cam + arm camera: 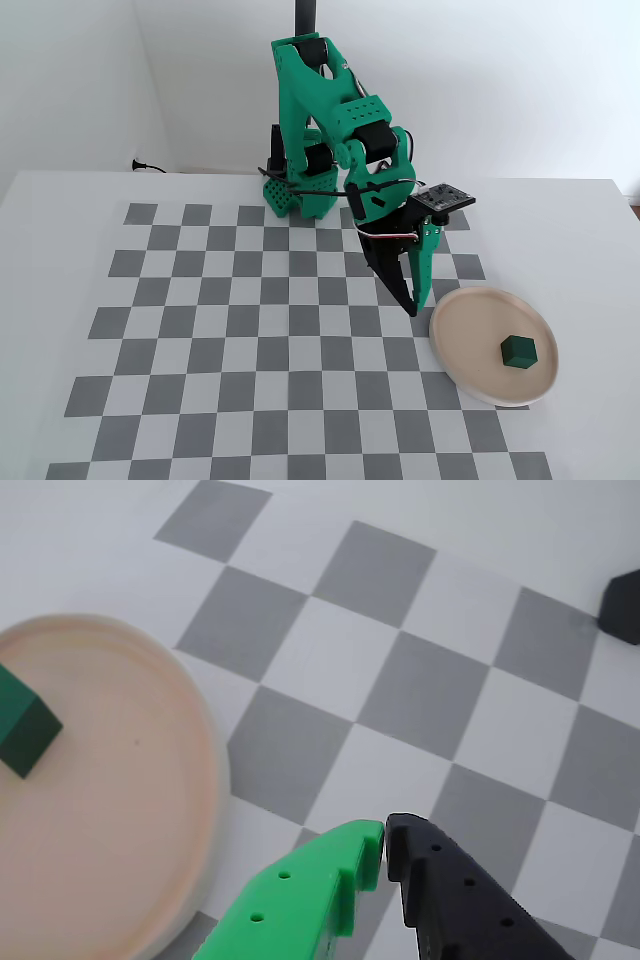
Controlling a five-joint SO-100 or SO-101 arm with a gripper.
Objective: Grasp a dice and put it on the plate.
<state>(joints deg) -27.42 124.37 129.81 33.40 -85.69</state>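
The dice (519, 351) is sitting inside the plate (462, 339), right of its center in the fixed view, touching nothing else. The pincer (415, 307) is hanging closed and empty just beside the plate's left rim, above the checkered surface (250, 350).

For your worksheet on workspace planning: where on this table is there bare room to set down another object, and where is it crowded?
Free: the checkerboard's whole left and front in the fixed view, and the plate's face around the dice. Crowded: the back middle by the arm's base, and the squares under the shut gripper beside the plate's left rim.
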